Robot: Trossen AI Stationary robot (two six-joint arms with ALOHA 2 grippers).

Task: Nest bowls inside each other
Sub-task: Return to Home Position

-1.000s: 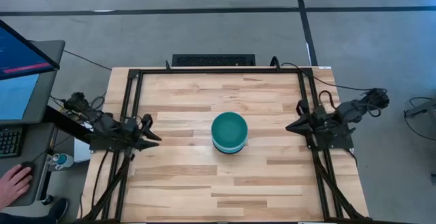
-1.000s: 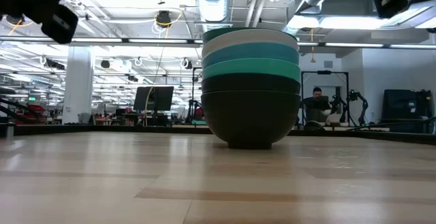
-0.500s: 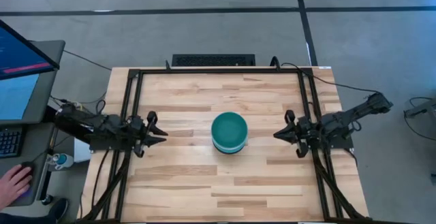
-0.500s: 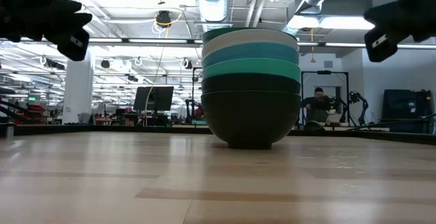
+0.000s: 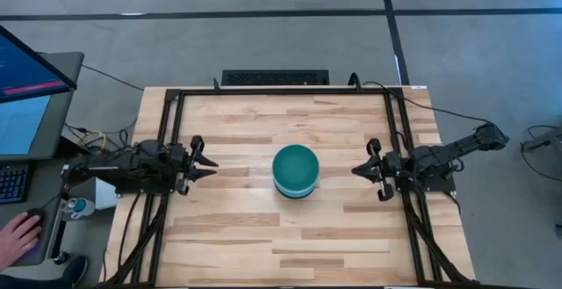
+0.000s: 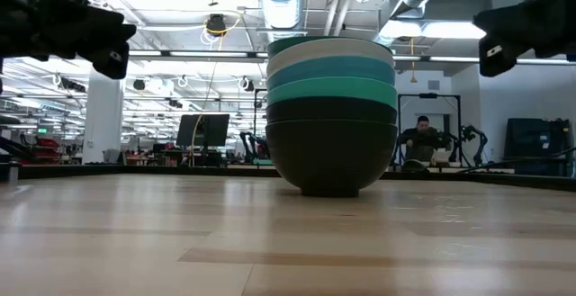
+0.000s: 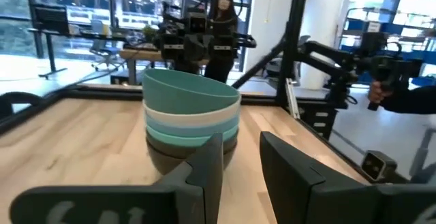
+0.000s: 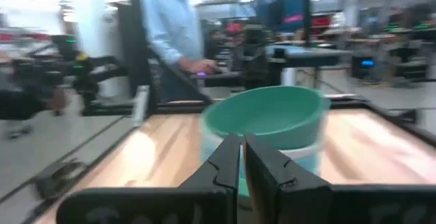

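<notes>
From above, the stack of bowls (image 5: 295, 172) sits in the middle of the wooden table (image 5: 237, 236), with the teal-green bowl (image 5: 295, 165) on top. The left gripper (image 5: 207, 159) hangs near the table's left side and the right gripper (image 5: 358, 171) near its right side. Both point at the stack and both are well apart from it. From table height, the stack stands straight. Under the teal-green bowl's rim come the white bowl (image 6: 331, 55), then two blue-green bowls (image 6: 331, 91), then two black bowls (image 6: 331, 152) at the bottom. From the left wrist, the left fingers (image 7: 210, 166) have a small gap between them and hold nothing, and the stack stands on the table ahead of them. From the right wrist, the right fingers (image 8: 228, 161) are almost pressed together, with only a thin slit, and hold nothing. The stack is in front of them, and a person in a light shirt (image 8: 167, 26) stands beyond the table.
</notes>
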